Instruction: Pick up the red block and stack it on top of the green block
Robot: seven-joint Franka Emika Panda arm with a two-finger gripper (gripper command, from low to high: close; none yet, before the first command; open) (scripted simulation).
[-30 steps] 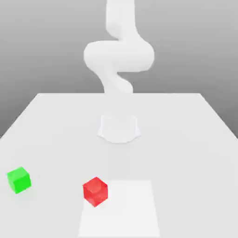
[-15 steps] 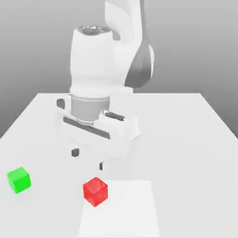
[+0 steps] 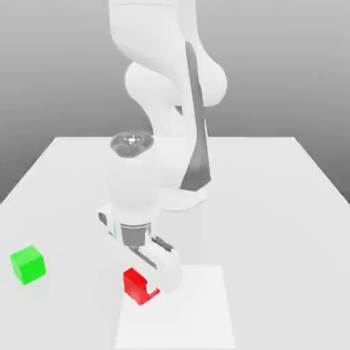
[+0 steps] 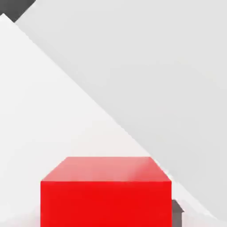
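The red block [image 3: 135, 287] lies on the white table [image 3: 273, 205] near its front edge, at the corner of a paler square patch. My gripper [image 3: 144, 281] has come down over it, and the hand hides the block's upper right part. In the hand view the red block [image 4: 106, 193] looms large and close, with one dark fingertip [image 4: 177, 207] pressed against its side; the gripper is shut on the block. The green block [image 3: 27, 264] sits apart on the table, toward the exterior view's left of the red one.
The paler square patch [image 3: 191, 311] spreads from the red block toward the exterior view's right. The arm's base [image 3: 188, 195] stands mid-table behind the hand. Bare table surface lies between the two blocks.
The arm has swung down from above the table's middle, lowering the hand onto the red block. The fingers have closed from wide open onto the block. Both blocks stayed in place.
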